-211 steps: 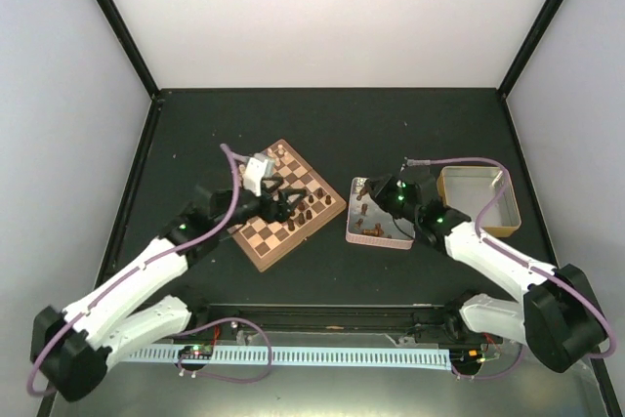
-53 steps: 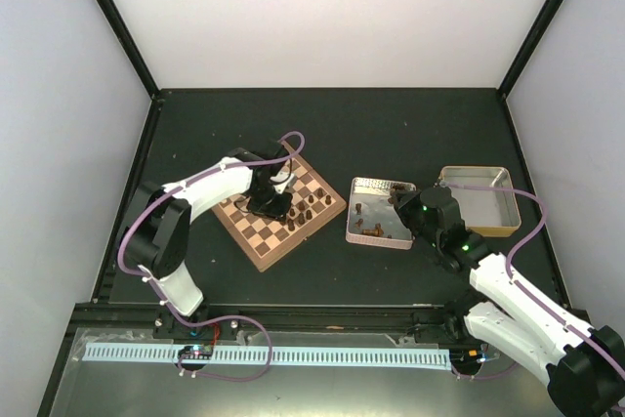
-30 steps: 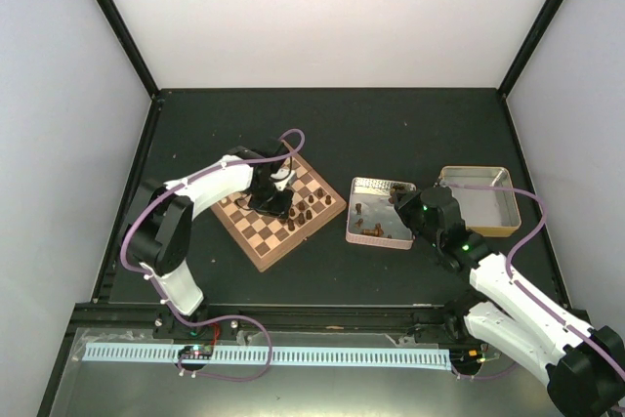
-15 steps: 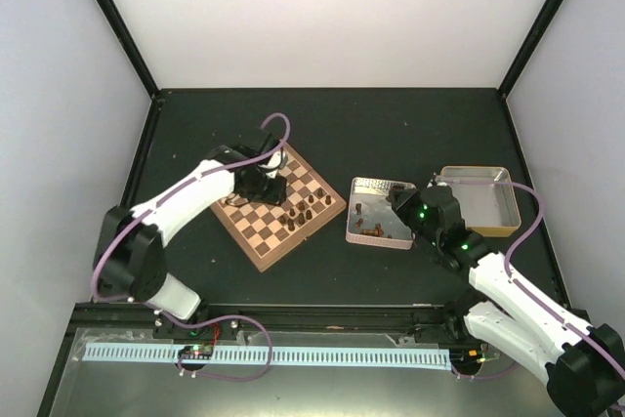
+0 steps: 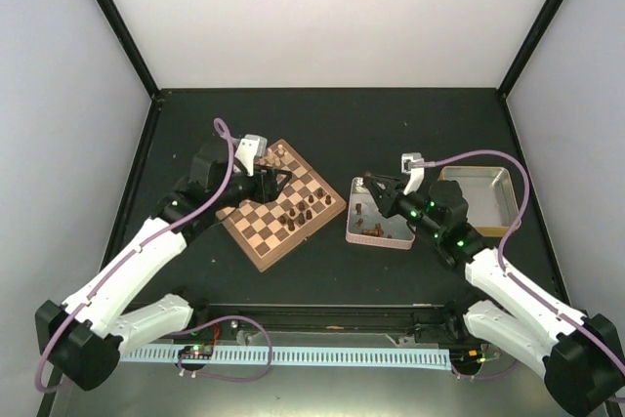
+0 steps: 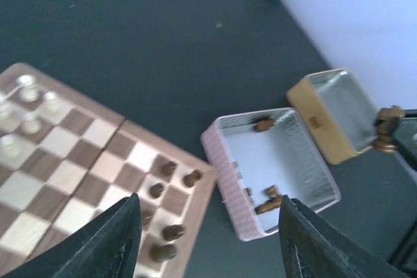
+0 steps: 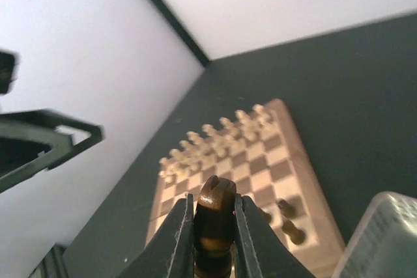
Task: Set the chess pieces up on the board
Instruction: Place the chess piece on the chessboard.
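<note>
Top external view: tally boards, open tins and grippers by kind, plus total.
Chessboard: 1
Open tins: 2 (pink tin, tan tin)
Grippers: 2 (left gripper, right gripper)
Total: 5

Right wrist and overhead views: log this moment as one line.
right gripper: shut on dark chess piece, over tin | left gripper: open, empty, over board | setup: partly done
</note>
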You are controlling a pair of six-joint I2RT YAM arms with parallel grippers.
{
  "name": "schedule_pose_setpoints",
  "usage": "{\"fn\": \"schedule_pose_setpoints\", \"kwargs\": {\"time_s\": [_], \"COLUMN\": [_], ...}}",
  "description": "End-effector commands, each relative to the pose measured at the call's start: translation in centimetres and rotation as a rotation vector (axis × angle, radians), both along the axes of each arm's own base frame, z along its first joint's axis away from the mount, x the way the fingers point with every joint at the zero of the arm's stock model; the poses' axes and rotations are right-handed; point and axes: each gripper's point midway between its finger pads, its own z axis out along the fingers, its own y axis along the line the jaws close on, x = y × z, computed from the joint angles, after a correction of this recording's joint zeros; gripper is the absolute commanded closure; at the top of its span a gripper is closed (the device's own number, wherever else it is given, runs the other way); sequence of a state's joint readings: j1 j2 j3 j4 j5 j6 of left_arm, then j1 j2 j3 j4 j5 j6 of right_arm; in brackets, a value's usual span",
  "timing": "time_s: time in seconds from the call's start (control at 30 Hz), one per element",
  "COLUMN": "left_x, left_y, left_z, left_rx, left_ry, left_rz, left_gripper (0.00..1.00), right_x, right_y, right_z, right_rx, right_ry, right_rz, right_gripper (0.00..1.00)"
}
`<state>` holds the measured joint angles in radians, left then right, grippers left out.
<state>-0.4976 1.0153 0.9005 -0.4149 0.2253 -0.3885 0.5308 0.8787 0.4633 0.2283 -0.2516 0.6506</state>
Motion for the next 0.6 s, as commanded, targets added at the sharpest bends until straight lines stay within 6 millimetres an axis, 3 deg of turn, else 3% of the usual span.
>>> {"fn": "schedule_pose_setpoints", "kwargs": {"time_s": [0.0, 0.3, 0.43, 0.57], "left_x": [-1.2, -4.5, -5.5, -6.9], "left_y": [-2.5, -4.7, -5.5, -6.2], "left_z": [5.0, 7.7, 7.3, 7.0], "left_rx": [-0.226, -0.41, -0.443, -0.451], "left_ry": [-0.136, -0.097, -0.001, 0.087], "left_rz": [-0.137, -0.326, -0.389, -0.473], "left_gripper": [0.4, 0.33, 0.31, 0.31], "right_x": [-2.4, -5.9, -6.7, -6.9], "right_y": [3.0, 6.9, 8.9, 10.9], "right_z": [5.9, 8.2, 8.6, 7.7], "right_rx": [0.011, 0.037, 0.012, -0.088], "right_ry": [-0.358, -0.546, -0.582, -0.595], "right_rz": [0.256, 0.573, 0.664, 0.713], "right_gripper": [0.99, 0.99, 0.99, 0.99]}}
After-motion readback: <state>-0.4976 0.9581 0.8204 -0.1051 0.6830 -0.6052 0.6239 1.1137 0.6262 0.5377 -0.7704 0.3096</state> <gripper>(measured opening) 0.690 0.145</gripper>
